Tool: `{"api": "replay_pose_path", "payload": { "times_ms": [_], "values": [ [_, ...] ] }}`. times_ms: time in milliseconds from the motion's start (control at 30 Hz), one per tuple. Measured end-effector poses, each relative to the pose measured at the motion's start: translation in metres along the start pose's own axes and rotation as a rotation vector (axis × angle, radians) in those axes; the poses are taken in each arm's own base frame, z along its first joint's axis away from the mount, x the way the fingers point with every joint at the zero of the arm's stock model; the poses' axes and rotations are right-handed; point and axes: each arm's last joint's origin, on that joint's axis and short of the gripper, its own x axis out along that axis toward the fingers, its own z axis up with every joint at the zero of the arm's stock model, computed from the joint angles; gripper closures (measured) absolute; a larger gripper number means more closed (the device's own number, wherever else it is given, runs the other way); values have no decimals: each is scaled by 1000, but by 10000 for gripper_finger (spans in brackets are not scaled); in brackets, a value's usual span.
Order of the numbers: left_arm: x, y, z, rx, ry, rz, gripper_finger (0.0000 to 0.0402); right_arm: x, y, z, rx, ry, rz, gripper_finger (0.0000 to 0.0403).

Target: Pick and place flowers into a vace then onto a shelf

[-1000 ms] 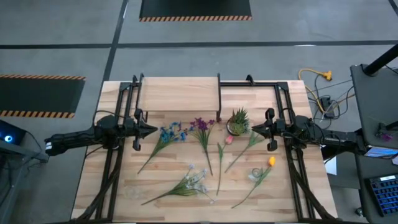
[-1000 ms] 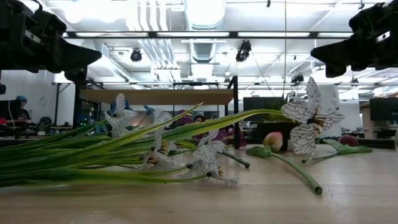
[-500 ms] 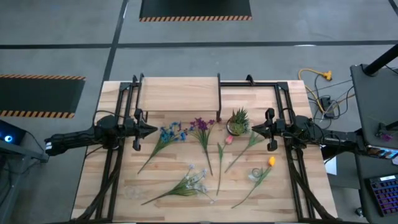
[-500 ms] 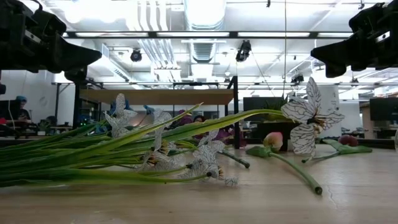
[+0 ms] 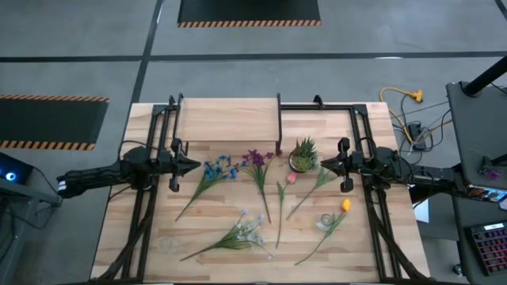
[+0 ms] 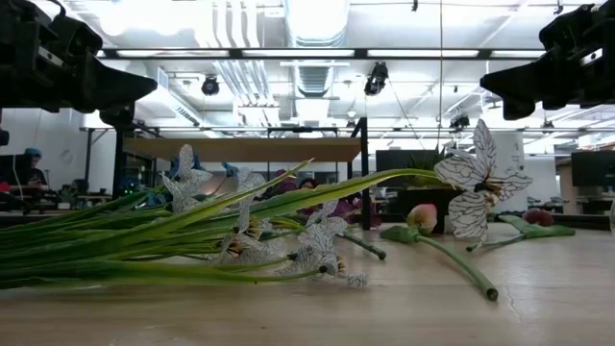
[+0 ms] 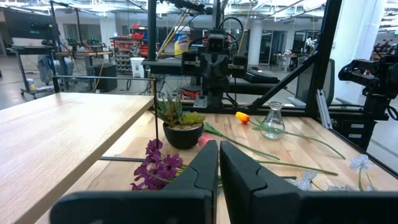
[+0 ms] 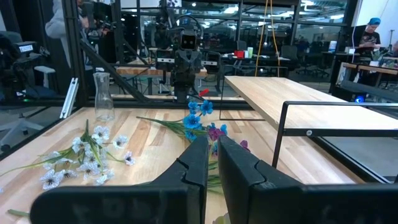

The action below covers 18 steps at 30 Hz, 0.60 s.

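Flowers lie loose on the table in front of the shelf, none held. We see the left gripper and right gripper flanking them, each with fingers pressed together, empty.

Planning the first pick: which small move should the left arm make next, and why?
Probably open the left end effector and dip toward the blue flower just ahead. Its fingers are shut, empty and above the table, and every stem lies loose.

flowers strewn mid-table, shelf behind
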Motion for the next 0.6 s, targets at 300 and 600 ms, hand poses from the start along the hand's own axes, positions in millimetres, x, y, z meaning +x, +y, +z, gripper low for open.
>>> {"api": "replay_pose_path", "payload": {
  "times_ms": [300, 600],
  "values": [
    [0, 0, 0, 109, 0, 2, 402, 0, 0, 0, 0, 0, 0, 376],
    [0, 0, 0, 181, -1, 1, 402, 0, 0, 0, 0, -1, 0, 376]
  ]
}}
